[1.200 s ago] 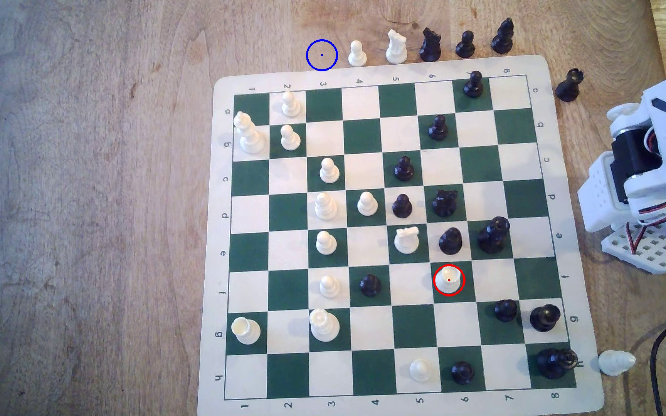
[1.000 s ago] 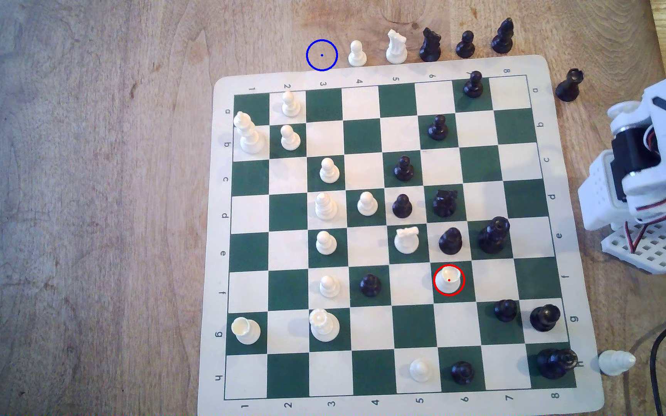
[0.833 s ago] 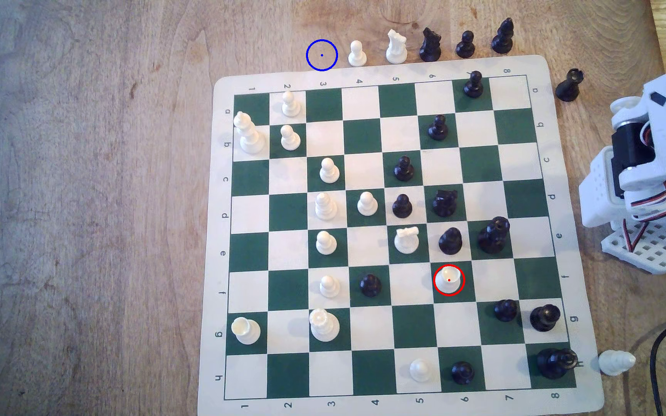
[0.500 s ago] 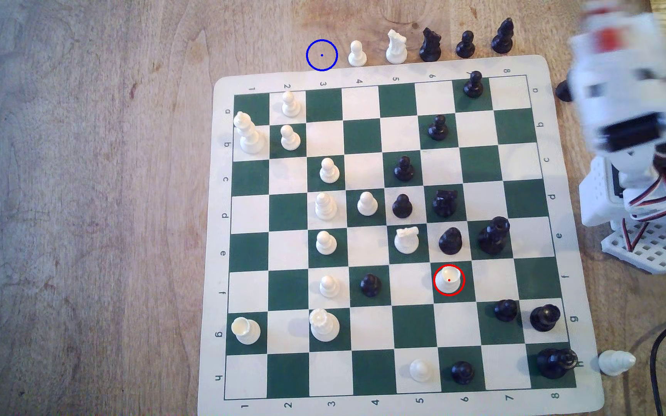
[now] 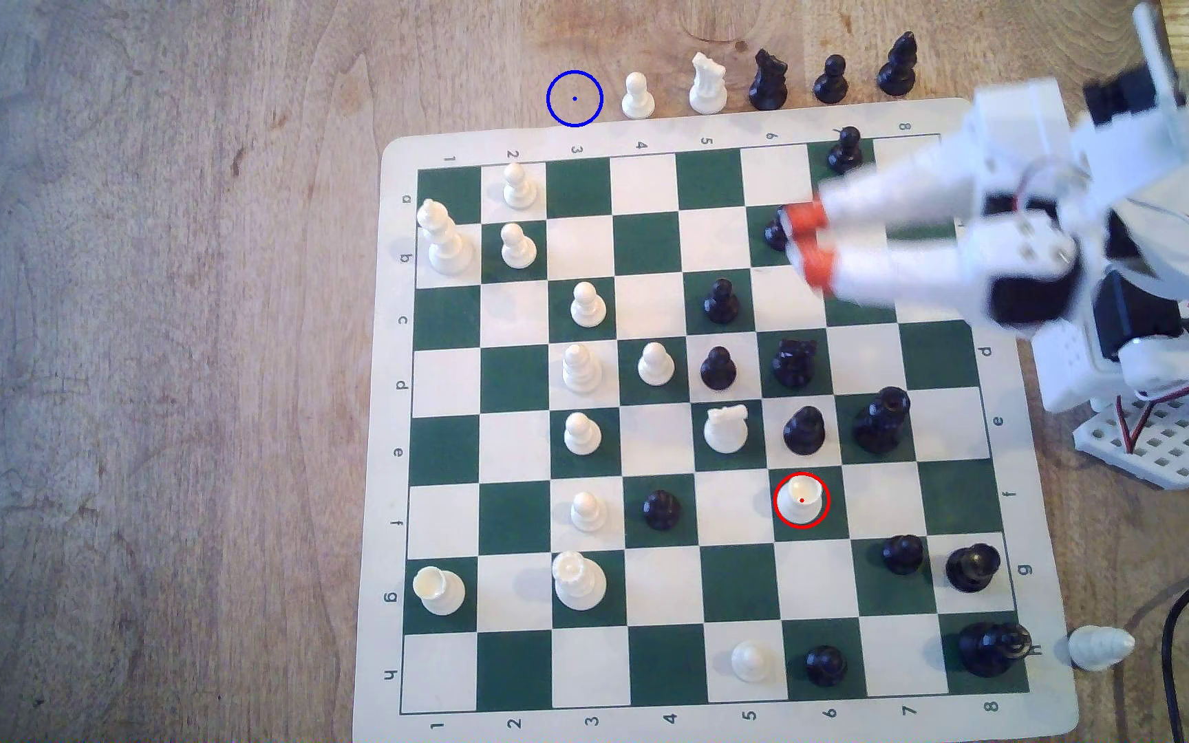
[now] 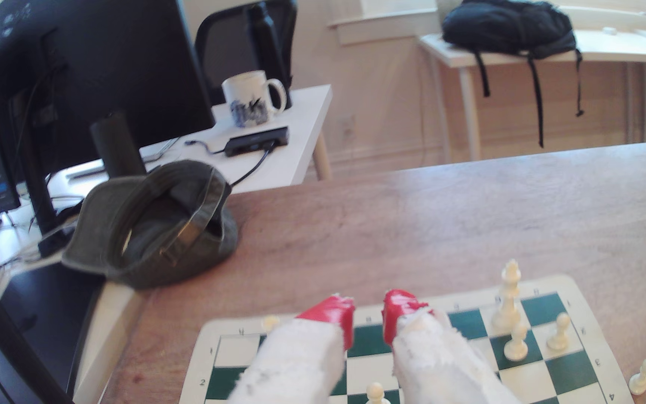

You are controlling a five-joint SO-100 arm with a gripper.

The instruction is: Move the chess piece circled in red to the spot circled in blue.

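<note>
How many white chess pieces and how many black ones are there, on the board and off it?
White chess pieces: 16
Black chess pieces: 15 in sight; the arm hides one more
Total: 32

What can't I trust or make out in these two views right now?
- Gripper: motion-blurred in the exterior view; its height above the board is unclear.
- Black pawn: half hidden behind the red-tipped fingers, exterior view.
- White piece: mostly covered by a finger, wrist view.
- Red-circled rook: its top detail is too small to read.
</note>
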